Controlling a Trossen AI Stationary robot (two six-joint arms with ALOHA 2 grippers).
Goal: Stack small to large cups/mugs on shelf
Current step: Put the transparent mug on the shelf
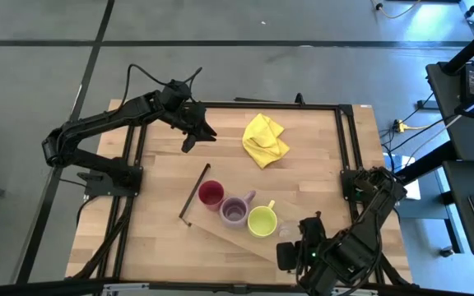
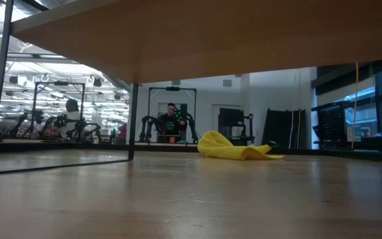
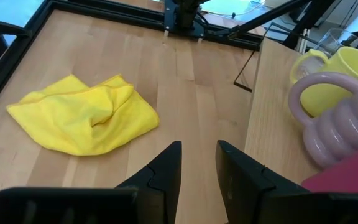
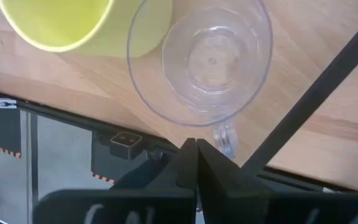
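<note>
Nowhere legible writing; left gripper [image 3: 197,168] released near yellow cloth [image 3: 86,119], right gripper [image 4: 194,155] clenched beside glass tumbler [image 4: 201,59].

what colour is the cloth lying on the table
Bright yellow. The cloth shows best in the left wrist view, crumpled on the wood.

In the high view the clear glass tumbler [image 1: 287,233] is barely discernible at the near right end of the shelf [image 1: 220,233], and the right gripper [image 1: 290,247] beside it is in view.

In the left wrist view the purple mug [image 3: 340,121] and yellow-green mug [image 3: 344,68] run off the picture's edge; the red cup [image 3: 347,177] appears only as a blurred sliver.

In the right wrist view the yellow-green mug's rim is cropped.

In the low view the shelf's underside [image 2: 197,40] fills the top, hiding everything on it; the figure [image 2: 171,119] in the room beyond is too small to make out.
</note>
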